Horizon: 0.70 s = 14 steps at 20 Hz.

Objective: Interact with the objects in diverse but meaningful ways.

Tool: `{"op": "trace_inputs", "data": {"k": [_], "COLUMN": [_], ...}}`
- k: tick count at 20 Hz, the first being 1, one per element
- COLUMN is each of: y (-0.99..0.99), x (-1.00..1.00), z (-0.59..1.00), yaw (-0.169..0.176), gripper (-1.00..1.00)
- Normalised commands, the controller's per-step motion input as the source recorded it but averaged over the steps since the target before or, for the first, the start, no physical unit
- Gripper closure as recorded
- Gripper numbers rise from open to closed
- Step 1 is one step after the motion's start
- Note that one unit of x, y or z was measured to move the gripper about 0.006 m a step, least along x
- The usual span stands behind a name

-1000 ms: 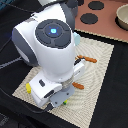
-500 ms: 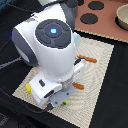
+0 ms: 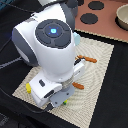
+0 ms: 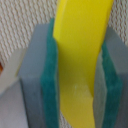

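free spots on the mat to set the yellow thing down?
Bare placemat toward the exterior view's right, past the orange pieces, and along its edge by the toy stove. Crowded under the arm; the gripper itself grips the yellow piece.

- Black tabletop (image 3: 112,95), matte, evenly lit.
- Beige woven mat (image 3: 100,70) lying flat on it.
- Brown board (image 3: 102,22) with dark round discs (image 3: 89,19) at rear.

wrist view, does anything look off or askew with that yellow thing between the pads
Slightly. The yellow item sits between the green pads but runs at a slant, leaning across the gap rather than lining up with them. No damage or spill shows. In the exterior view the arm hides the gripper, so nothing more can be checked there.
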Motion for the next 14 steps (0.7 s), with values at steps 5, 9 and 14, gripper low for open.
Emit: {"op": "trace_inputs", "data": {"k": [5,9,14], "y": [0.0,0.0,0.0], "x": [0.0,0.0,0.0], "z": [0.0,0.0,0.0], "yaw": [0.0,0.0,0.0], "gripper": [-1.0,-1.0,-1.0]}}
